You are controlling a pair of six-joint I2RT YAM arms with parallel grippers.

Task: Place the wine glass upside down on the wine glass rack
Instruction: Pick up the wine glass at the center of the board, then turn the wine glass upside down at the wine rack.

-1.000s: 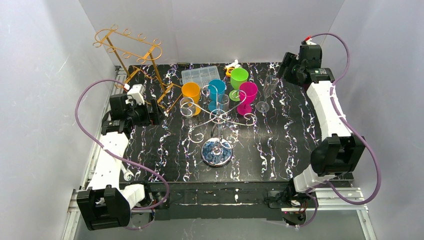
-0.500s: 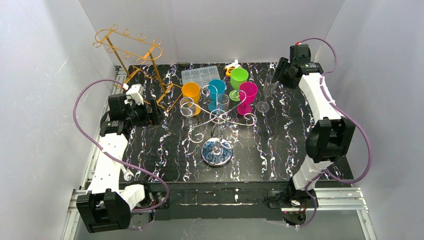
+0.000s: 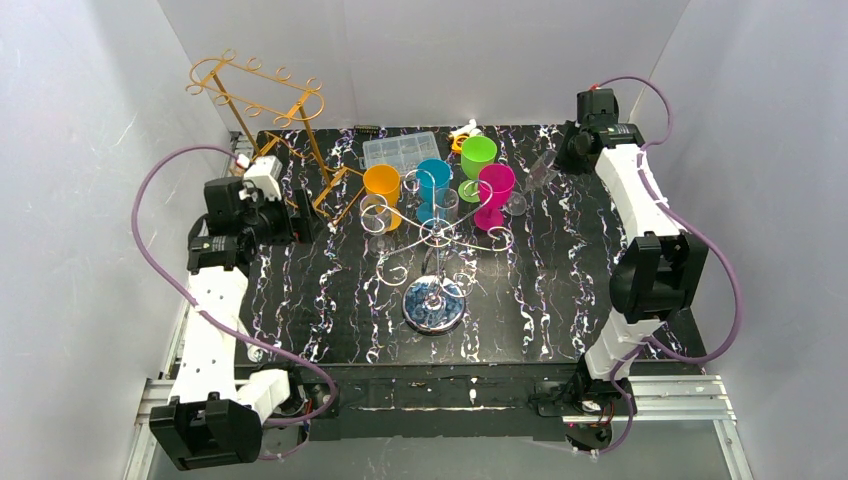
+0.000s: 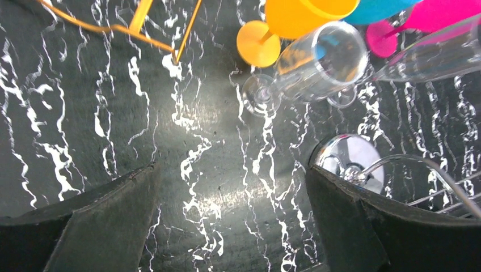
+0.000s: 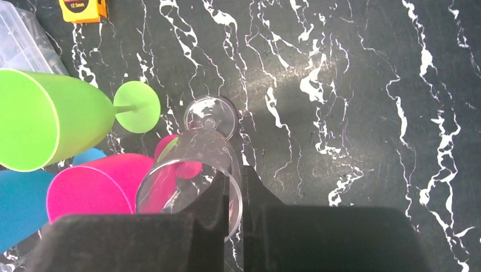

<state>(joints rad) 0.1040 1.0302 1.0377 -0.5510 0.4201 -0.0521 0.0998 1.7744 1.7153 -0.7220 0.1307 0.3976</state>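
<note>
Wine glass [image 5: 190, 170] clear, thin-walled, round flat foot, at far right of the table [image 3: 560, 300], just beside the pink goblet [image 3: 496, 185], apart from both racks. Right gripper [image 5: 233, 192] pinched together on its rim, one black finger inside the bowl, one outside. Top view shows the glass leaning with its foot low by the pink goblet; can't tell if the foot touches the surface. Left gripper [image 4: 231, 170] spread wide, holding nothing, over the left part of the table.

Table is black faux marble with white veins, glossy. Chrome wire rack [image 3: 433, 305] mid-table: round mirror base, thin curled arms. Gold wire rack [image 3: 262, 100] at far left corner, scroll tops. Matte plastic goblets: green [image 3: 478, 155], blue [image 3: 433, 175], orange [image 3: 381, 183].

Only the right wrist view shows the rim caught between the fingers, plus a yellow tape measure [image 5: 84, 8]. Left wrist view shows another clear glass [image 4: 317, 62] by the orange foot and the chrome base from the side. Only the top view shows both racks whole
</note>
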